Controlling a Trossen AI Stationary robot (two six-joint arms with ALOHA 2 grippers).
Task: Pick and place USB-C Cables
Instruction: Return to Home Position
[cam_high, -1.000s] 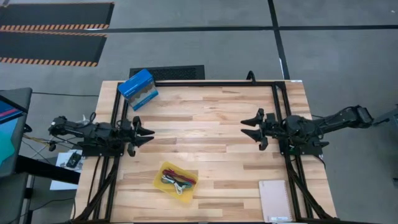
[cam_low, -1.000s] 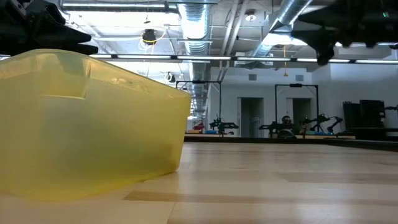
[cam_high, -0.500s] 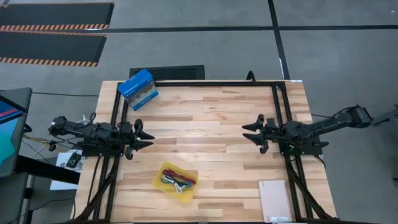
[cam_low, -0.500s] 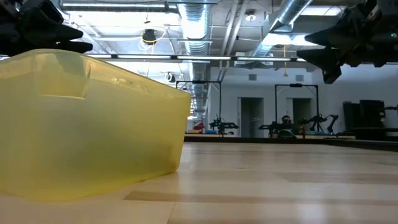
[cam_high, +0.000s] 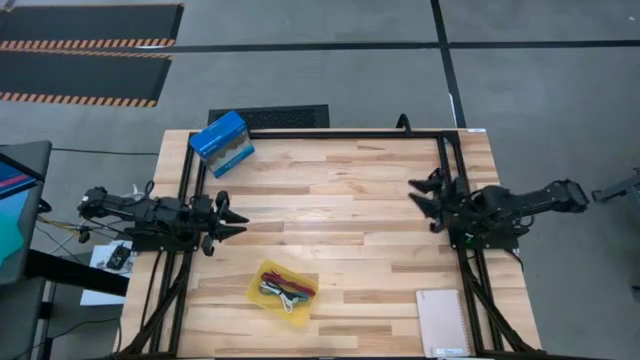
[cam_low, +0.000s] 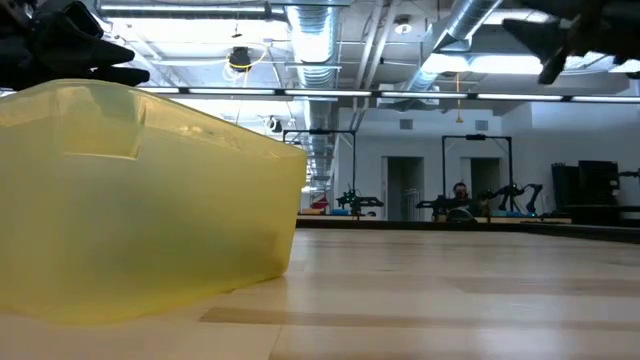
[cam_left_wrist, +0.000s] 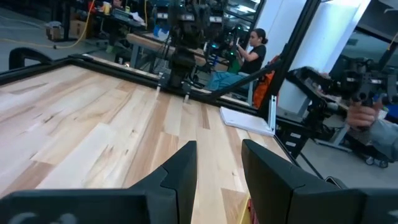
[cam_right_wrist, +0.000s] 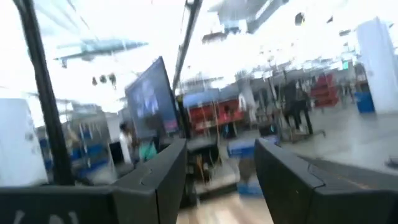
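Note:
The USB-C cables (cam_high: 286, 289) lie bundled together inside the flat yellow tray (cam_high: 257, 283) near the table's near edge; red, green and pale strands show among them. In the low view the tray's wall (cam_low: 140, 200) fills the left half and hides the cables. My left gripper (cam_high: 234, 214) hovers open at the table's left side, beyond the tray's far left. My right gripper (cam_high: 424, 198) hovers open at the right side, raised and pointing upward. Each wrist view shows its own gripper open, left (cam_left_wrist: 219, 168) and right (cam_right_wrist: 219, 180).
A blue box (cam_high: 221, 143) sits at the far left corner. A pale notebook (cam_high: 443, 322) lies at the near right corner. Bare wood spans the table's middle. Black frame rails (cam_high: 449, 190) run along both sides. People (cam_left_wrist: 252, 50) are in the room beyond.
My right gripper has drawn back toward the table's right edge and risen, tipping its fingers upward so that its wrist view now looks at the room instead of the table. It has stayed open. The tray and cables have not moved.

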